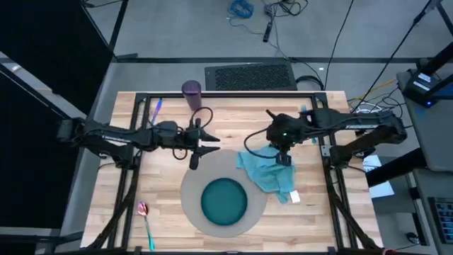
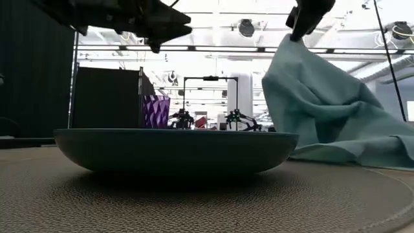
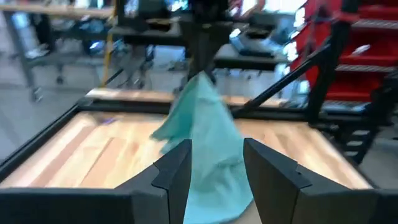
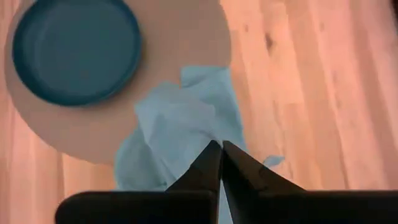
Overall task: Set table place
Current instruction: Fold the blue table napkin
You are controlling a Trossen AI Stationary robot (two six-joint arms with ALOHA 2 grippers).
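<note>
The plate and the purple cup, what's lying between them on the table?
In the high view, between the plate and the purple cup lie only grey mat and bare wood; the left tool hovers over that stretch.

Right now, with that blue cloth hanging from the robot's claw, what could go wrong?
The right gripper pinches only a peak of the napkin, so it might slip free. Its lower part trails over the mat edge beside the plate; pulling could shift the mat. The left gripper waits open nearby and could catch the cloth.
</note>
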